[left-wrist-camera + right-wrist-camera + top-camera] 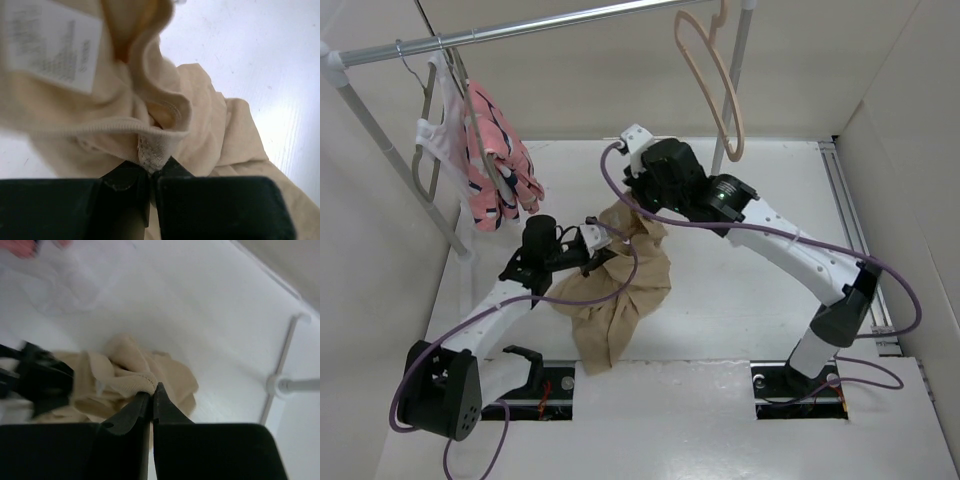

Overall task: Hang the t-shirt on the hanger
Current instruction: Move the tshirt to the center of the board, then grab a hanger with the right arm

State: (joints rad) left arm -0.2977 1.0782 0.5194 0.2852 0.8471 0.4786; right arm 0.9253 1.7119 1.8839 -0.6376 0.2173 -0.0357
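Note:
The tan t-shirt lies bunched on the white table between the two arms, partly lifted. My left gripper is shut on its ribbed collar; the left wrist view shows the collar seam pinched between the jaws and the white neck label above. My right gripper is shut on another part of the collar edge, just above the heap. The pale peach hanger hangs by its hook from the rail at the top, behind and right of the right gripper.
A steel rail runs across the top on white posts. At its left end grey hangers carry a pink patterned garment and a white one. White walls enclose the table on the left, back and right.

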